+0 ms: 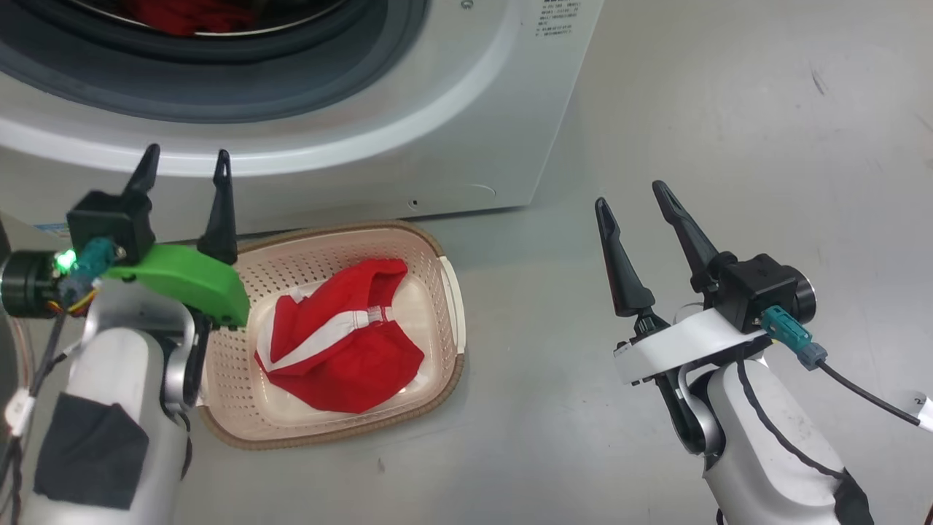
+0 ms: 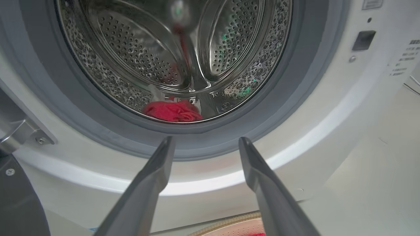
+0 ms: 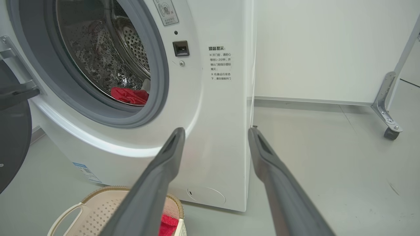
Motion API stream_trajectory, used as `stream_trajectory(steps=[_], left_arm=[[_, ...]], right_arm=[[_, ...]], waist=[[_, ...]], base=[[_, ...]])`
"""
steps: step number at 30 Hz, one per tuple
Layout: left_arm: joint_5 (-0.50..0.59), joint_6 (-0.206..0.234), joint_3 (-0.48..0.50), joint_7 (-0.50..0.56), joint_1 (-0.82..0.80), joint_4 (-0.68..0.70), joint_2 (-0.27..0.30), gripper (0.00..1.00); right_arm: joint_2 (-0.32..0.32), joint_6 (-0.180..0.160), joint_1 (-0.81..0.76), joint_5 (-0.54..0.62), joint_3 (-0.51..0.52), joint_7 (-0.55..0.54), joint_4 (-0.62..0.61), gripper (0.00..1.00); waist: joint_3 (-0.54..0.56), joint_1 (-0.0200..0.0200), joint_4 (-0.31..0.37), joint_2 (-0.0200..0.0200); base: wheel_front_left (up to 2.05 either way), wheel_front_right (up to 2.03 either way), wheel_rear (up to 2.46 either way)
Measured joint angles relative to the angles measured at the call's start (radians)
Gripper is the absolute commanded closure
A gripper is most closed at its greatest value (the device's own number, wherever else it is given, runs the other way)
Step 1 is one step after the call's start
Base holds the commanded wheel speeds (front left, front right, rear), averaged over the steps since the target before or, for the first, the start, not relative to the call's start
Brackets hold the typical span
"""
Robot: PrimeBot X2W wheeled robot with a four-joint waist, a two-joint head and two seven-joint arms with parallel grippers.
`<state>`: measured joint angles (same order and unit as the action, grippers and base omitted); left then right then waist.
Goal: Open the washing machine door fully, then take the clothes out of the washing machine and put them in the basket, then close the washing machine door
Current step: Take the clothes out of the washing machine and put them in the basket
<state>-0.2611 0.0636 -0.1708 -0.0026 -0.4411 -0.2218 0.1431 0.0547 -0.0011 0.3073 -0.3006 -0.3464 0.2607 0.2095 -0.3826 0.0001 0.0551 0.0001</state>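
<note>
The washing machine (image 1: 452, 146) stands with its door (image 3: 11, 141) swung open to the left. A red piece of clothes (image 2: 172, 111) lies at the bottom of the steel drum, also seen as clothes (image 3: 129, 95) from the right wrist. Another red and white garment (image 1: 342, 335) lies in the cream basket (image 1: 328, 248) on the floor in front of the machine. My left gripper (image 1: 186, 164) is open and empty above the basket's left side, pointing at the drum mouth. My right gripper (image 1: 630, 193) is open and empty over bare floor to the right of the basket.
Grey floor (image 1: 729, 146) stretches to the right of the machine. A white wall (image 3: 328, 49) stands behind, and a metal frame leg with a caster (image 3: 390, 131) is at the far right. The basket's rim (image 2: 226, 226) lies just below my left fingers.
</note>
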Motion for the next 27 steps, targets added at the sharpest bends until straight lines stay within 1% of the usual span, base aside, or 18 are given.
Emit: stream_trajectory(steps=[3, 4, 9, 12, 16, 27], left_arm=[[-0.013, -0.011, 0.015, 0.042, -0.070, -0.038, 0.010, 0.00], [-0.016, -0.016, 0.021, 0.059, -0.099, -0.051, 0.017, 0.00], [-0.021, -0.017, 0.050, 0.114, -0.233, -0.099, 0.064, 0.00], [-0.020, -0.017, 0.065, 0.135, -0.308, -0.128, 0.082, 0.00], [-0.019, -0.017, 0.085, 0.155, -0.389, -0.175, 0.121, 0.00], [0.019, -0.030, 0.105, 0.212, -0.583, -0.274, 0.225, 0.00]], right_arm=[[0.001, 0.000, 0.023, -0.007, -0.015, 0.000, -0.007, 0.00], [0.001, 0.000, 0.032, -0.008, -0.020, 0.000, -0.008, 0.00], [0.002, -0.001, 0.069, -0.027, -0.042, 0.000, -0.022, 0.00], [0.002, -0.001, 0.091, -0.043, -0.051, 0.000, -0.027, 0.00], [0.003, 0.000, 0.121, -0.067, -0.082, 0.000, -0.027, 0.00], [0.003, -0.002, 0.169, -0.117, -0.130, 0.000, -0.039, 0.00]], waist=[[-0.041, 0.0000, 0.013, 0.0000], [-0.055, 0.0000, 0.018, 0.0000], [-0.122, 0.0000, 0.046, 0.0000], [-0.160, 0.0000, 0.064, 0.0000], [-0.204, 0.0001, 0.093, -0.0001], [-0.278, 0.0000, 0.190, 0.0000]], base=[[0.00, 0.00, 0.00], [0.00, 0.00, 0.00], [0.00, 0.00, 0.00], [0.00, 0.00, 0.00], [0.00, 0.00, 0.00], [0.00, 0.00, 0.00]])
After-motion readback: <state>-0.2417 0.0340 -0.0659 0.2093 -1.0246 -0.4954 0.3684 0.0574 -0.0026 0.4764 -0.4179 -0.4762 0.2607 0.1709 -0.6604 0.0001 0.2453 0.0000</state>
